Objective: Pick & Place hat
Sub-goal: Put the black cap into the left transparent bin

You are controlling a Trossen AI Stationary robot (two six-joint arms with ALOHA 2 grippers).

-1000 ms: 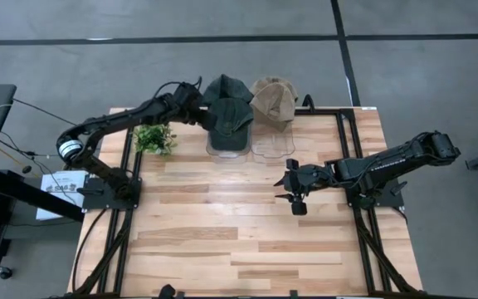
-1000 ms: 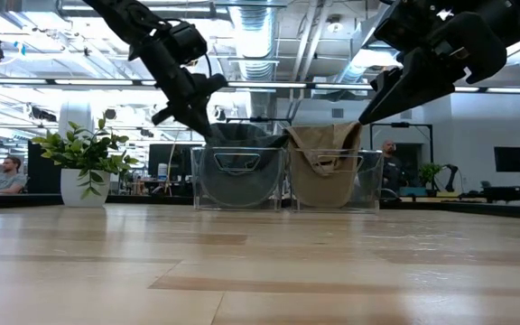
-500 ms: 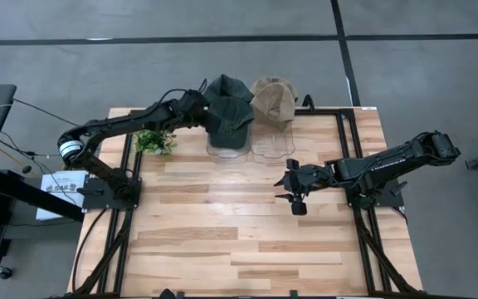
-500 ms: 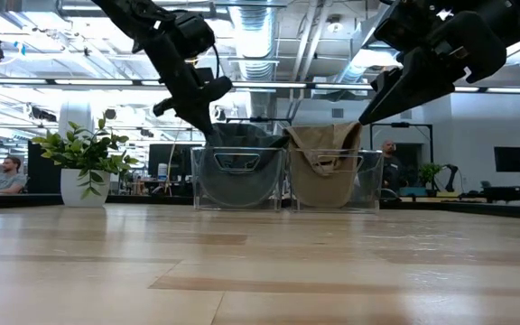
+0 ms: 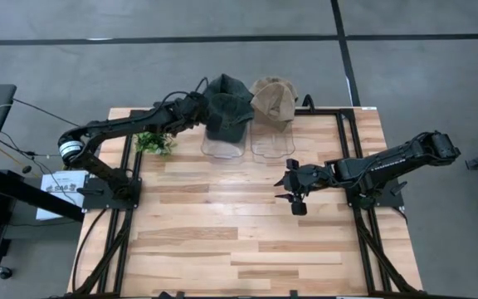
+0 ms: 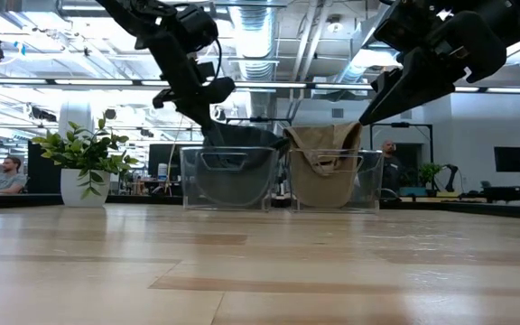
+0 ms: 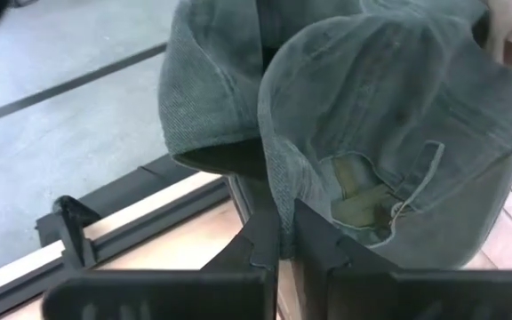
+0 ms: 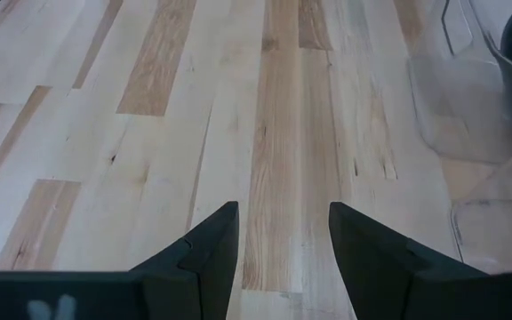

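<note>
A: What is seen at the left gripper (image 7: 278, 233)?

B: In the left wrist view its two dark fingers are pressed together on the edge of a green hat (image 7: 389, 133), so the hat is gripped. The cloth is shown as faded, woven cotton with stitched seams, and a label patch is seen inside the crown. None of this is made out from the high view, where the left gripper (image 5: 196, 110) is found in the upper middle of the frame, at the hat (image 5: 226, 104) above a clear bin (image 5: 223, 143).

A: And what is added by the low view?

B: There the hat (image 6: 237, 143) is shown resting in the bin (image 6: 228, 179), whose see-through plastic walls are rounded at the corners. A tan hat (image 6: 325, 162) is draped in a second clear bin (image 6: 332, 181) just beside it, right of centre. A leafy potted plant (image 6: 84, 162) is seen at the left of that frame.

A: The right gripper?

B: It (image 5: 292, 183) is held over the bare wooden surface (image 5: 222, 224), right of centre in the high view. In the right wrist view its fingers (image 8: 198, 244) are spread apart, with nothing between them but pale and brown planks.
</note>
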